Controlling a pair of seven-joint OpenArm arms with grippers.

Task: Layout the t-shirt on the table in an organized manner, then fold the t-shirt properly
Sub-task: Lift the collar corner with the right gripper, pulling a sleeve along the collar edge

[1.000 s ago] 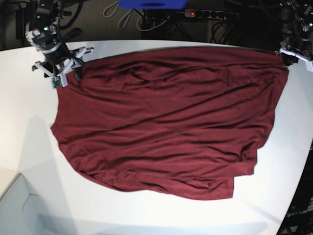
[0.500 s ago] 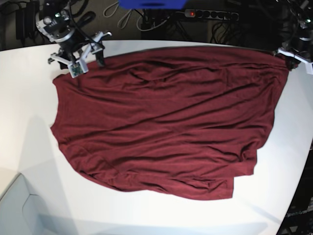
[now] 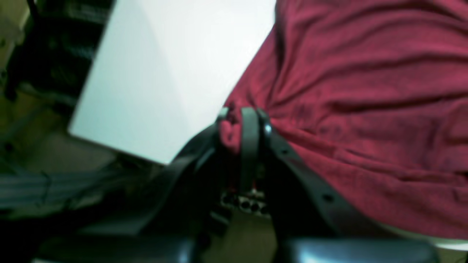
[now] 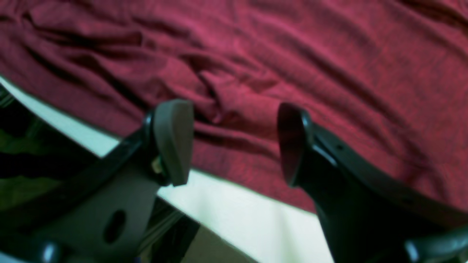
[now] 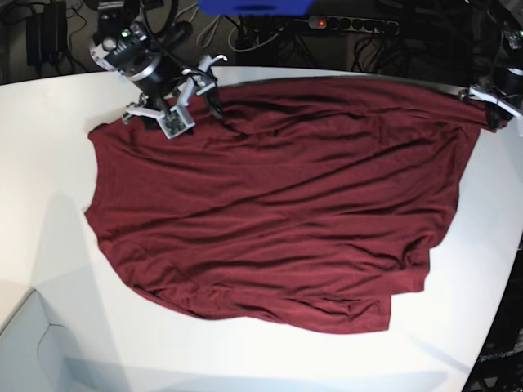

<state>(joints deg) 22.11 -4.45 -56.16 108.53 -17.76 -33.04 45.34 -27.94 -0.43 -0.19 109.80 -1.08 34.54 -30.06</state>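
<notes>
The dark maroon t-shirt lies spread and wrinkled across the white table. My left gripper is shut on a bunched corner of the t-shirt right at the table's edge. In the base view, this left gripper sits at the far right corner. My right gripper is open and hovers over rumpled t-shirt fabric near the table's rim, with nothing between its fingers. The base view shows this right gripper at the shirt's far left edge.
A power strip with a red light, a blue object and cables lie behind the table's far edge. The table's curved edge runs close to the shirt on the right. Bare white table shows below the right gripper.
My right arm has moved rightward along the far edge onto the shirt's upper left part, and its jaws have opened wider. My left gripper has closed on the far right corner.
</notes>
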